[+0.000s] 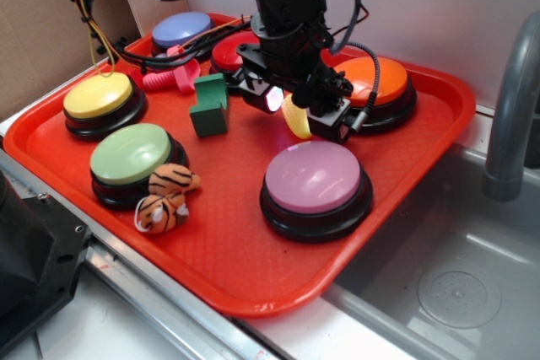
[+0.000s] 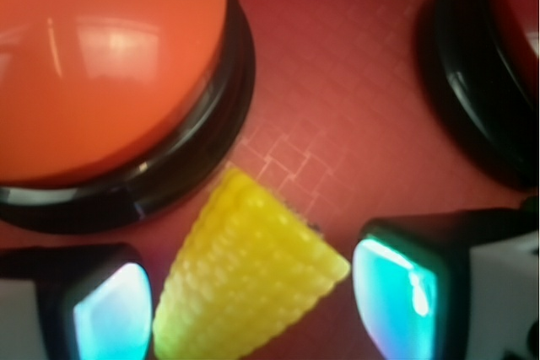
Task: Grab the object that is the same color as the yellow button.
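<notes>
I think I am working in a lab set up like a toy kitchen. A red tray of big push buttons sits beside a grey sink at 4 o'clock, with a grey tap at 3 o'clock. Brown cardboard stands at 10 o'clock.

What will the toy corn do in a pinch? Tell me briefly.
The toy corn looks like rigid moulded plastic, so it probably won't deform. Its tapered shape could squirt out between the fingers of the gripper. The ridged kernels likely add grip.
</notes>
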Robot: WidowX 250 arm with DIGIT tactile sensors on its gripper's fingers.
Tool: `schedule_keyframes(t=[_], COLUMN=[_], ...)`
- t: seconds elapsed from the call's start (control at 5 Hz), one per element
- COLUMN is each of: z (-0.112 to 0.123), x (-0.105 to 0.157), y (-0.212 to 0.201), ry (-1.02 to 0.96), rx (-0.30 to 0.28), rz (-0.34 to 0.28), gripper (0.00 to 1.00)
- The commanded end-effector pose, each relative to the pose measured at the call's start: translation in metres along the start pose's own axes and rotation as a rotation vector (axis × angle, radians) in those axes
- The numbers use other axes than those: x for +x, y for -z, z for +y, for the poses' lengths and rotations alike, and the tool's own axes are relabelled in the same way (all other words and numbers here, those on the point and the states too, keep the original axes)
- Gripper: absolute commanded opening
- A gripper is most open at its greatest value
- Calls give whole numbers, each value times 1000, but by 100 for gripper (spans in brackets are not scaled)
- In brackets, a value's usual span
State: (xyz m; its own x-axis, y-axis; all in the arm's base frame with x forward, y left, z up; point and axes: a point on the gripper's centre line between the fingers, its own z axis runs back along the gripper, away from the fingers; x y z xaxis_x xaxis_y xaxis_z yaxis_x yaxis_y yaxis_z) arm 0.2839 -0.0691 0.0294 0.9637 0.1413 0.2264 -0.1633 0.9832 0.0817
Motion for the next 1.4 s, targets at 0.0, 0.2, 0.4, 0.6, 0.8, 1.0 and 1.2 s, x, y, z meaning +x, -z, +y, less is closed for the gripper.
schedule_keyframes(t=[0.0, 0.2, 0.4, 0.6, 0.8, 1.0, 1.2], z=[0, 3, 7, 17, 28, 39, 55], x=[16, 15, 14, 15, 17, 21, 18], y=[-9, -10, -14, -28, -43, -61, -89], ry=[-16, -29, -6, 25, 62, 117, 231], rx=[-7, -4, 5, -4, -46, -99, -161], rz=[-61, -59, -56, -44, -20, 32, 105], gripper=[8, 0, 0, 0, 0, 0, 0])
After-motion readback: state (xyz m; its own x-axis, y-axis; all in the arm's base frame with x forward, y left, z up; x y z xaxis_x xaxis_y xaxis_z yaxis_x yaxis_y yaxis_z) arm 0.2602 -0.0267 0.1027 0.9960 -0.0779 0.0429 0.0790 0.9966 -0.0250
